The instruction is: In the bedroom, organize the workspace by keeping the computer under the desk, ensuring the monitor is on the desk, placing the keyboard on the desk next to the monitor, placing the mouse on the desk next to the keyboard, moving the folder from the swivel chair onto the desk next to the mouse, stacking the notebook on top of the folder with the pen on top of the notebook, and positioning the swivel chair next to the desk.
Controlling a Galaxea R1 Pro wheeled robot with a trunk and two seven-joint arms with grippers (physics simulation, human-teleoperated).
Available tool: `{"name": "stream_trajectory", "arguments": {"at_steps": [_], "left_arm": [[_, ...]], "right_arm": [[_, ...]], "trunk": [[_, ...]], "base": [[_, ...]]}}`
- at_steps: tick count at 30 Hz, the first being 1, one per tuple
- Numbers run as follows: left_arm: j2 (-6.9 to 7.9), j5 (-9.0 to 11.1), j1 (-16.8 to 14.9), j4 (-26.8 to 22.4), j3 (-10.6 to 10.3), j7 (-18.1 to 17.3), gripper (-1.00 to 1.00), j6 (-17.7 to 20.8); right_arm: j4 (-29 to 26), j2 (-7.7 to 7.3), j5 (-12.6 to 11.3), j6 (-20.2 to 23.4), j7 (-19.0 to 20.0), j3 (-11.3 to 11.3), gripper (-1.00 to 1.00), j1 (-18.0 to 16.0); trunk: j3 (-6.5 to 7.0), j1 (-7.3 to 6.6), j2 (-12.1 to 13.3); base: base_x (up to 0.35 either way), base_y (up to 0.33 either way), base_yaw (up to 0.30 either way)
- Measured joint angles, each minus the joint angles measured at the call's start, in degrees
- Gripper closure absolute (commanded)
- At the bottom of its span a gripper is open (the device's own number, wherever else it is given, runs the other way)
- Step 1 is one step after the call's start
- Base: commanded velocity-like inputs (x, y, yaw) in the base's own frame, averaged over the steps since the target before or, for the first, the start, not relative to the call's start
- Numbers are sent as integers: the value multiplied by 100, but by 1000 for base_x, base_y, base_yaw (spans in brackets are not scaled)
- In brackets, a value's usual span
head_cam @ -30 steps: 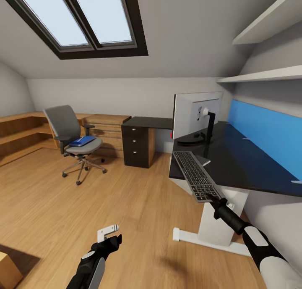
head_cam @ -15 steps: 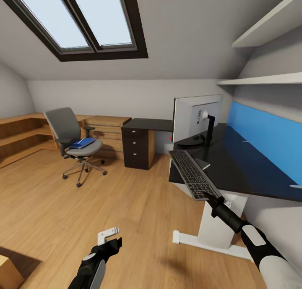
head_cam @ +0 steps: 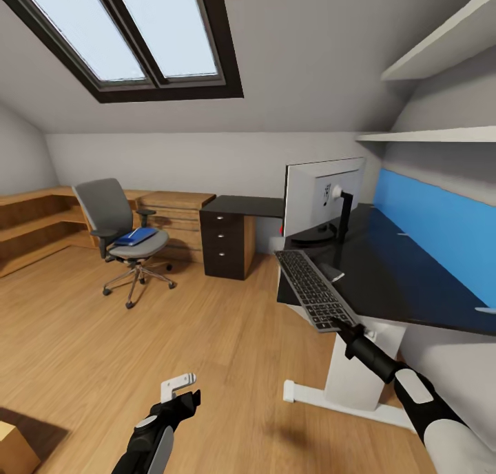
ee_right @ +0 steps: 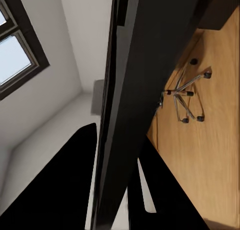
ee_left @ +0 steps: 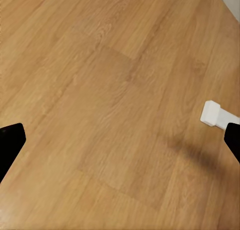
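Keyboard (head_cam: 313, 289), slim, stiff and light, is pinched at its near end by the right gripper (head_cam: 342, 326), overhanging the desk (head_cam: 399, 267) edge.

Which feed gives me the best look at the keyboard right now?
The head view: the keyboard shows full length, keys up, its near end held by the right end effector and its far part over the desk edge near the monitor. The right wrist view sees it only edge-on, as a dark slab.
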Motion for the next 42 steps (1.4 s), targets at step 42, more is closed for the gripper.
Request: {"name": "stream_trajectory", "arguments": {"at_steps": [42], "left_arm": [[0, 8, 0, 89, 4, -20, -100, -18]], "right_arm": [[52, 32, 123, 17, 430, 227, 100, -1]], "trunk": [[35, -43, 79]], "base": [[3, 168, 63]]}}
